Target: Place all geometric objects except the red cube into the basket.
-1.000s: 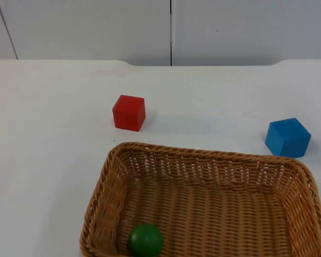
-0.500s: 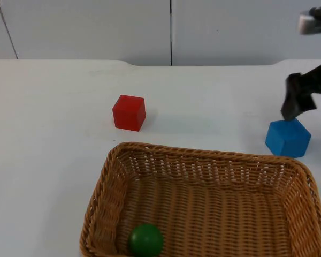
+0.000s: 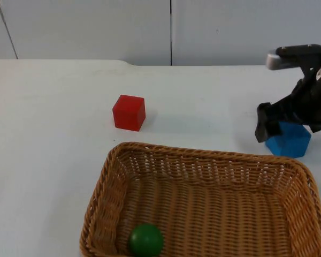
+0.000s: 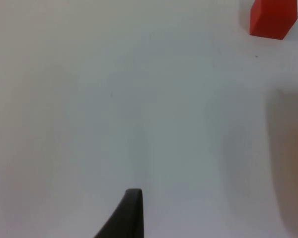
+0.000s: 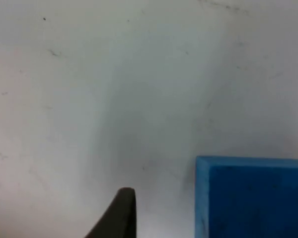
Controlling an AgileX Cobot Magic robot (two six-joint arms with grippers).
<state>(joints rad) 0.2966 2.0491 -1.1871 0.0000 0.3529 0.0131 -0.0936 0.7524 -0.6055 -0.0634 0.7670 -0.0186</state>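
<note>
White tabletop (image 3: 53, 160) is backed by a grey partition wall (image 3: 96, 27). Half a second ago the right arm was seen higher and nearer the picture's right edge, with its black tip above the blue cube's far corner; a second ago it was not in the top view at all. Now the right pincer (image 3: 281, 128) has been brought down and inward, so that it straddles the blue cube (image 3: 290, 140) — one black finger (image 3: 262, 128) is set just beside the cube's left face, while the other side is covered by the arm. How wide the pincer is spread cannot be told, and no firm hold on the cube is shown. In the right wrist view the blue cube (image 5: 251, 198) is seen close beside a black fingertip (image 5: 121, 213), with a strip of bare tabletop between them.

The cube has not been shifted. The red cube (image 3: 129, 112) lies well apart from it, just beyond the wicker basket's (image 3: 104, 187) far rim, and the green ball (image 3: 146, 240) rests inside the basket at its near left corner. The left pincer (image 4: 129, 218) is held over bare tabletop, with the red cube (image 4: 273, 19) at a distance — that arm waits.
</note>
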